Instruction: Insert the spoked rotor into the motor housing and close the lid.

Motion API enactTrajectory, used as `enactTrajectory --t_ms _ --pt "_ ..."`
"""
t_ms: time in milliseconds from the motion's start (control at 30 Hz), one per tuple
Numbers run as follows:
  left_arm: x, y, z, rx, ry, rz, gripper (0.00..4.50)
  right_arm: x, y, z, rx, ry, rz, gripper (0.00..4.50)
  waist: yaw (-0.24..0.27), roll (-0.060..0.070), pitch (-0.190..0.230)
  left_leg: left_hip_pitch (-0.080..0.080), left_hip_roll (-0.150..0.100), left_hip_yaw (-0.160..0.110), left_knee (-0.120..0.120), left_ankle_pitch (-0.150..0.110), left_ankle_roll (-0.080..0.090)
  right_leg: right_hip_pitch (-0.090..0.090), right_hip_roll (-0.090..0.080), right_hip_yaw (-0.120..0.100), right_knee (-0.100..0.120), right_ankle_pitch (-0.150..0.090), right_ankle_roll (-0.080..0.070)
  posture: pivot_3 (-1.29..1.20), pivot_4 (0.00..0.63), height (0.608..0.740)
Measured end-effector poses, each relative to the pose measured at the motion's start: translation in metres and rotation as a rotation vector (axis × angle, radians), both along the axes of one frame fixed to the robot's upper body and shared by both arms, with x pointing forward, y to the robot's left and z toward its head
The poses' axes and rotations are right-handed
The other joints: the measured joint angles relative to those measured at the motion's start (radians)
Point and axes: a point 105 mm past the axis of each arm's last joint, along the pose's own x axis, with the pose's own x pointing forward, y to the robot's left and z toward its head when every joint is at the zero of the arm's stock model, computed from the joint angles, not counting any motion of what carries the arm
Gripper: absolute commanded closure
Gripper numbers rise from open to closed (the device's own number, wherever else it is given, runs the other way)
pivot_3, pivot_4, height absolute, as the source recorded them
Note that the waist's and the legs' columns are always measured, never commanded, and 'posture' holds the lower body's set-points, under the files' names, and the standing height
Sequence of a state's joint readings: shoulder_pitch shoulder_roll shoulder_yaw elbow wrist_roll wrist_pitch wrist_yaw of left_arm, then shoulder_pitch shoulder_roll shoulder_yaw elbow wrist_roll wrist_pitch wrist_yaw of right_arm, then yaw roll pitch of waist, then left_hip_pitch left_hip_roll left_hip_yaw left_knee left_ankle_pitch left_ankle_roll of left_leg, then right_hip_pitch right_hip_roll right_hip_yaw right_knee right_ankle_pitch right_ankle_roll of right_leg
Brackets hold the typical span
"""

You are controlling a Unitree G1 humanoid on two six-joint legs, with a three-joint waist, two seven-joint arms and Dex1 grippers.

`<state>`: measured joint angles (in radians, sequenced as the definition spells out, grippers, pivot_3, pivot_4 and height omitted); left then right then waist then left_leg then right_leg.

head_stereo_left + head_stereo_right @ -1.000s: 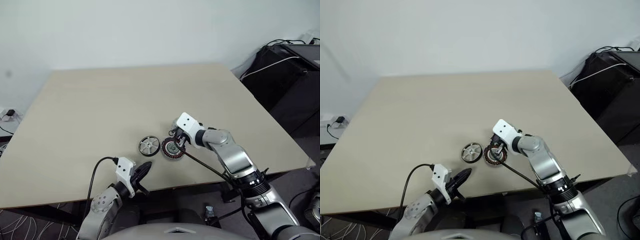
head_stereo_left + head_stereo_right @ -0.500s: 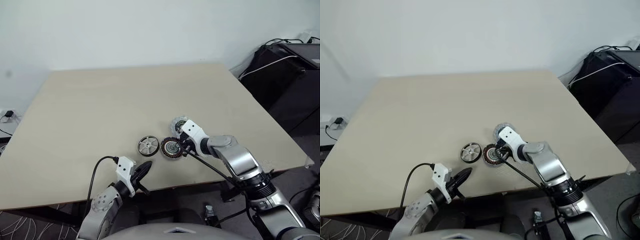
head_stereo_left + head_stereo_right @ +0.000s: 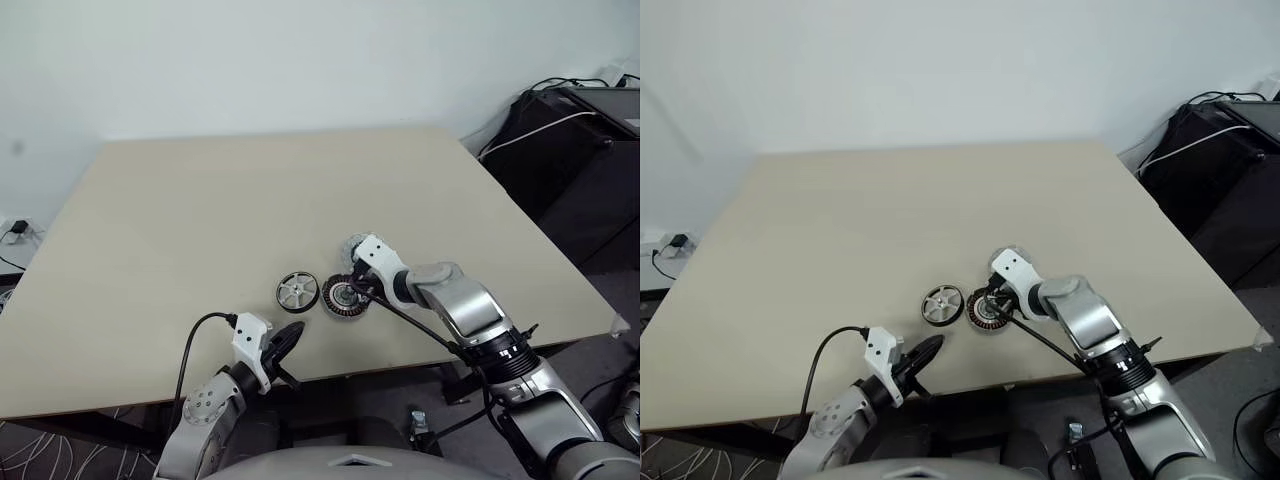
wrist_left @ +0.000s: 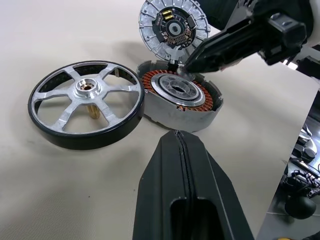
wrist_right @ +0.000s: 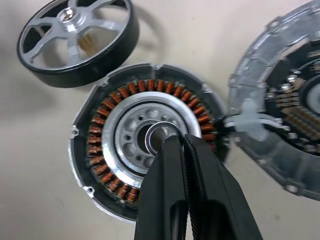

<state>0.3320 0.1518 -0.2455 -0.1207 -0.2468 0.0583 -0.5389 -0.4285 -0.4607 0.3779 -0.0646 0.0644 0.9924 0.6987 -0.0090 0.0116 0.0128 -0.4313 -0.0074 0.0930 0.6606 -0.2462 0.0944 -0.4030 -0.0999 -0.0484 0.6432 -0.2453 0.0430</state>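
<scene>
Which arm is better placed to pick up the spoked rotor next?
Probably left: its shut pincer hangs free near the dark-rimmed silvery spoked rotor, while the right pincer is down over the copper-wound motor housing.

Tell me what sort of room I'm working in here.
Most likely a lab or workshop test bench, not a factory line. A plain pale table stands against a bare white wall, motor parts lie loose on it, and black equipment cases with cables sit beside it.
</scene>
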Motion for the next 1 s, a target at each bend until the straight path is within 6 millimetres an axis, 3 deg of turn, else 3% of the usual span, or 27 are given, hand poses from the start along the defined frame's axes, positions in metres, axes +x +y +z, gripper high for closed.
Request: enactTrajectory --t_ms 1000 --pt "0.0004 0.0037 -0.0043 0.002 -0.005 0.015 4.50 -0.0004 0.0073 -0.0047 -0.007 0.018 0.047 4.49 0.000 0.000 0.000 0.000 0.000 0.000 0.000 0.000 0.000 0.000 0.000 0.000 0.000 0.000 0.000 0.00 0.000 0.740"
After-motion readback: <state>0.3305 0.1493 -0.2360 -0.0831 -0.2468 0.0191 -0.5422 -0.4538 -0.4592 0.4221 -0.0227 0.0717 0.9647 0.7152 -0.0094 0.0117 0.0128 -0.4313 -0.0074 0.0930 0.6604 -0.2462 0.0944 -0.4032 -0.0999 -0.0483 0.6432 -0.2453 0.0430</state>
